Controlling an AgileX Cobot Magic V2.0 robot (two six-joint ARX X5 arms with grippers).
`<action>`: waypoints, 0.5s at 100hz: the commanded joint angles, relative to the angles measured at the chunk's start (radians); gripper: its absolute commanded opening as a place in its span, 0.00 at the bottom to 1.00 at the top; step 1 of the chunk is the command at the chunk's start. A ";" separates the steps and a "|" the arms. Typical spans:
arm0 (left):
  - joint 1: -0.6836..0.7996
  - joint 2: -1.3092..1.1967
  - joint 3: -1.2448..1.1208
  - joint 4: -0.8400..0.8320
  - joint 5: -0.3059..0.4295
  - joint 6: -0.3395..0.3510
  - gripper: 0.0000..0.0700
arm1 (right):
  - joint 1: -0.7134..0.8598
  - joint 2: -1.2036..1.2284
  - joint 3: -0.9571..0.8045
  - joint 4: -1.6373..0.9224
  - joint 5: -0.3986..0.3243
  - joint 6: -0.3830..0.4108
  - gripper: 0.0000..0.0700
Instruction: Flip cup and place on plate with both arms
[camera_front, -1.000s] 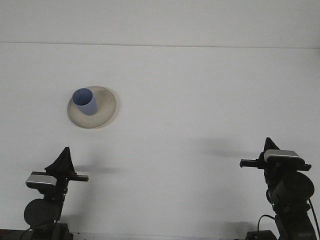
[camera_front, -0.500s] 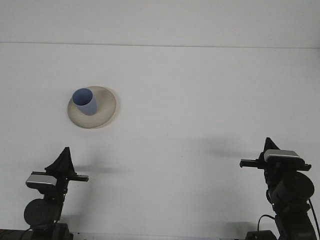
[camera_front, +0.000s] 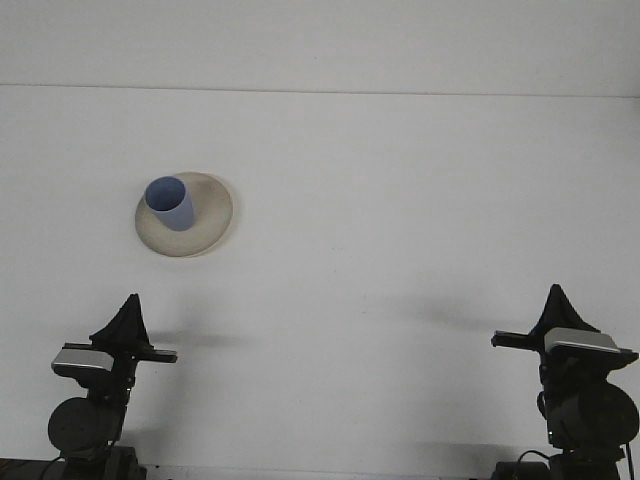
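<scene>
From my seat, the left gripper (camera_front: 128, 312) sits low at the near edge, well short of the plate (camera_front: 205, 232) and slightly left of it. Its fingers meet in one dark point, so I read it as closed with nothing in it. The cup (camera_front: 170, 204) stands on the plate's left part, its open mouth showing toward the camera, and I judge the placing done. The table (camera_front: 400, 200) right of the plate carries nothing. The right gripper (camera_front: 556, 301) is far right of the plate, also near me, pinched to a point and empty. My worry is the cup's off-centre seat: any arm swinging past the plate could clip it and tip it over the rim. I would move either arm only along paths well away from the plate.
</scene>
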 joint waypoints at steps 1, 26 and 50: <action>0.002 -0.001 -0.019 0.011 0.002 0.000 0.02 | -0.010 -0.042 -0.047 0.043 -0.008 0.013 0.00; 0.002 -0.001 -0.019 0.011 0.002 0.000 0.02 | -0.024 -0.264 -0.249 0.101 -0.013 0.020 0.00; 0.002 0.000 -0.019 0.012 0.002 0.000 0.02 | -0.024 -0.305 -0.361 0.163 -0.063 0.025 0.00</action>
